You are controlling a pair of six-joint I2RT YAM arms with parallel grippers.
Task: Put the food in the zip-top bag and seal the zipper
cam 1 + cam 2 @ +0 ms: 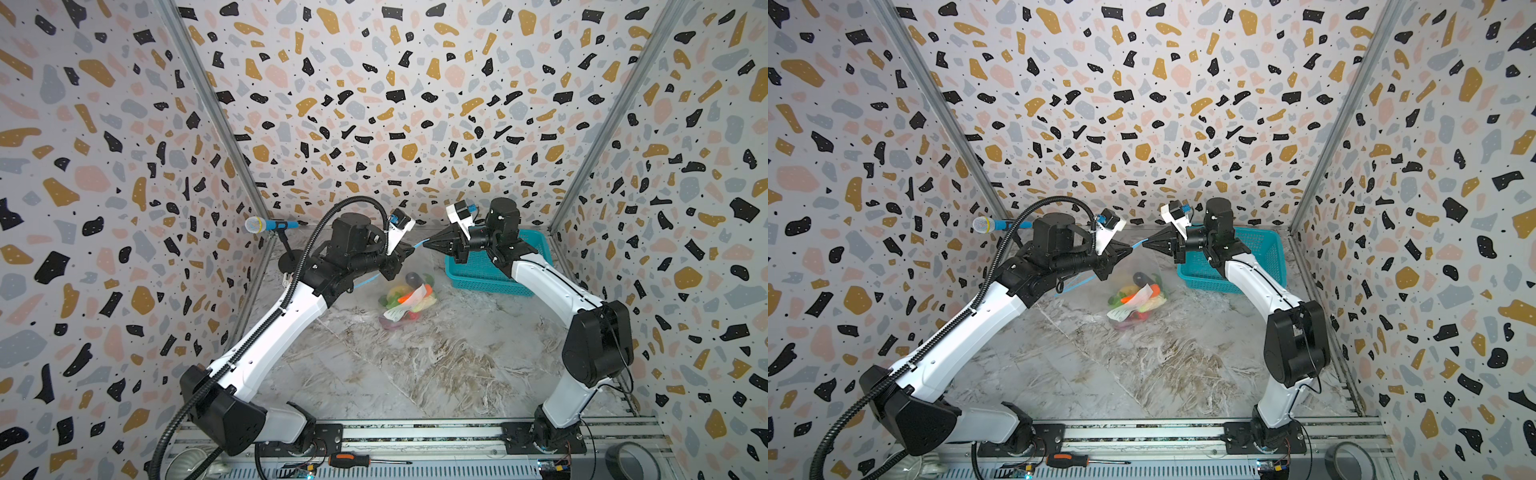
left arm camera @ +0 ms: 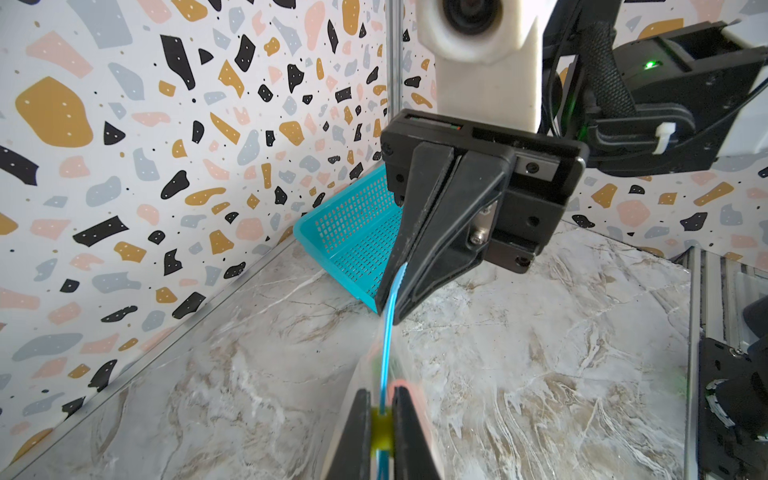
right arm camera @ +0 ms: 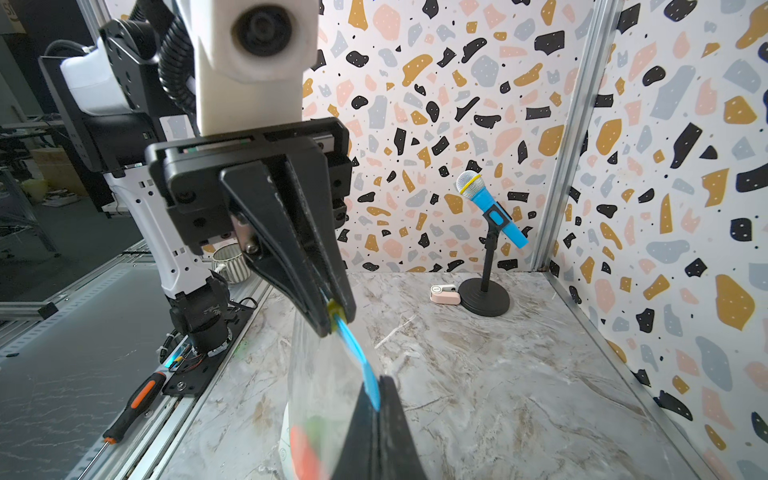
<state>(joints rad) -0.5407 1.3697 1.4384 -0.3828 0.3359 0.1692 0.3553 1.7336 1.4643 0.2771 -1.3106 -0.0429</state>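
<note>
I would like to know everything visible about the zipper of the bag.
The zipper is a thin light-blue plastic strip, held taut in the air between both end effectors. The left end effector is shut on its yellow slider; the right end effector is shut on the strip itself. The clear bag hangs below it.

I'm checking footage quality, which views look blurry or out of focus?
Left wrist view: the yellow slider in the left gripper is soft. Right wrist view: the food in the zip-top bag is a blur. Both top views: sharp, evenly lit.
</note>
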